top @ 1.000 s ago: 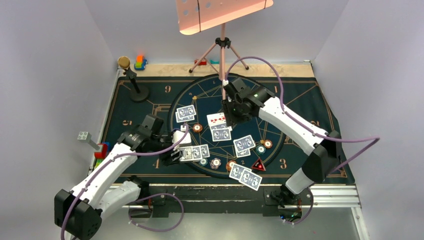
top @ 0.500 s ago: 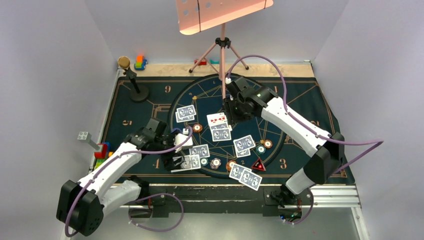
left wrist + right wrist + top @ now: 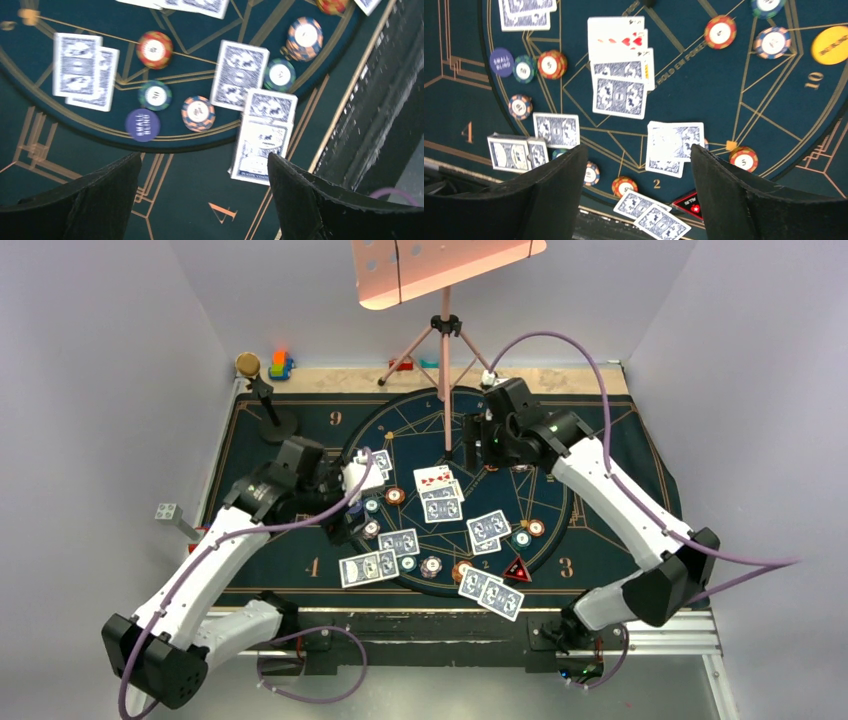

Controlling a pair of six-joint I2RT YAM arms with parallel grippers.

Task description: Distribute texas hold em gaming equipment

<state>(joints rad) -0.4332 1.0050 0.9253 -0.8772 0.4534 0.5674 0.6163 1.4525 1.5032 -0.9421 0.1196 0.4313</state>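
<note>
Both claws hang above the dark gold-lined mat that covers the counter, and each is spread apart with nothing in it: the left claw shows bare mat between its 2 fingers, and the right claw looks down on most of the layout. The equipment is mostly dealt out inside the mat's printed circle: a few overlapping face-up cards with face-down cards below them in the middle, pairs of blue-backed cards around the edge, striped chips beside them, the small blind disc at the left, the yellow big blind disc at the far right and the red-black triangular marker near the front edge. The likeliest trouble sits under the left claw: the deck lies just outside that circle with its upper cards slid askew and 1 corner meeting a dealt card, so a pinch that comes down off-centre would probably take only a few cards, fan the rest, or drag that neighbour out of place. A teal chip and an orange-blue chip lie close to the small blind disc, and a wide finger lowered there could shove any of the 3. The right arm is near the tripod stand, so a sideways swing or its purple cable might catch the pole
</note>
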